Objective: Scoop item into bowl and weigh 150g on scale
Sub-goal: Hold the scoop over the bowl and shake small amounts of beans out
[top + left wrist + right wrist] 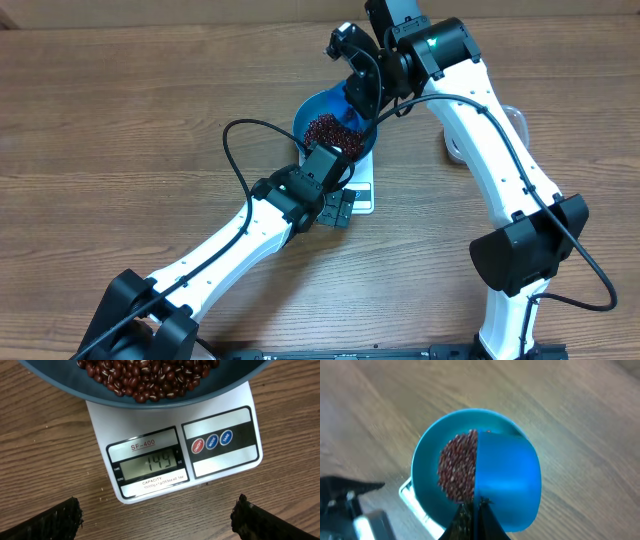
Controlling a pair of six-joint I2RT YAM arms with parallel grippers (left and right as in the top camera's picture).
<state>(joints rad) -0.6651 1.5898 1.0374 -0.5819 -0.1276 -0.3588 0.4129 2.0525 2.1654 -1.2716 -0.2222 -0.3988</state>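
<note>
The deep blue bowl (312, 108) stands on the white scale (364, 196) and holds a heap of dark red-brown beans (326, 130). In the left wrist view the beans (145, 377) lie in the bowl (210, 395), and the scale (150, 462) shows 149 on its display. My left gripper (157, 517) hangs wide open and holds nothing, over bare wood just in front of the scale. My right gripper (479, 506) is shut on the thin wall of a small blue cup (509, 480), which it holds above the bowl (427, 475) and the beans (457, 470).
A clear plastic tub (512, 122) sits at the right, mostly hidden behind the right arm. The left arm (230, 245) stretches across the table from the lower left. A black cable (232, 150) loops to the left of the bowl.
</note>
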